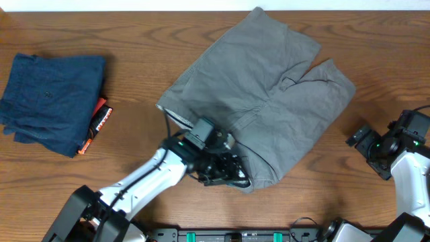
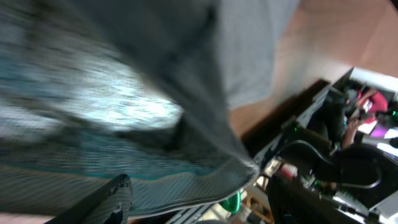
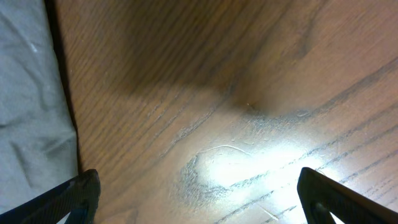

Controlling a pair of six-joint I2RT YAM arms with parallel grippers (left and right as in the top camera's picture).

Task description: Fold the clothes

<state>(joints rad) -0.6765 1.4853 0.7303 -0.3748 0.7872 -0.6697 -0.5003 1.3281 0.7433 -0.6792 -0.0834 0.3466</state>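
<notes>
The grey shorts (image 1: 262,87) lie spread in the middle of the wooden table, legs toward the far right and waistband toward the near left. My left gripper (image 1: 225,171) is at the near waistband edge, partly under the fabric. In the left wrist view the grey cloth (image 2: 155,93) and its pale striped lining fill the left and middle of the frame and hang across my left gripper (image 2: 199,208), whose fingers stand apart. My right gripper (image 1: 363,144) is open and empty over bare table to the right of the shorts. In the right wrist view (image 3: 196,199) the shorts' edge (image 3: 28,93) shows at the left.
A folded dark navy garment (image 1: 50,101) with a red and black packet beside it lies at the far left. The table's front edge and rail (image 2: 292,124) are close behind the left gripper. Bare wood (image 1: 349,195) lies between the shorts and the right arm.
</notes>
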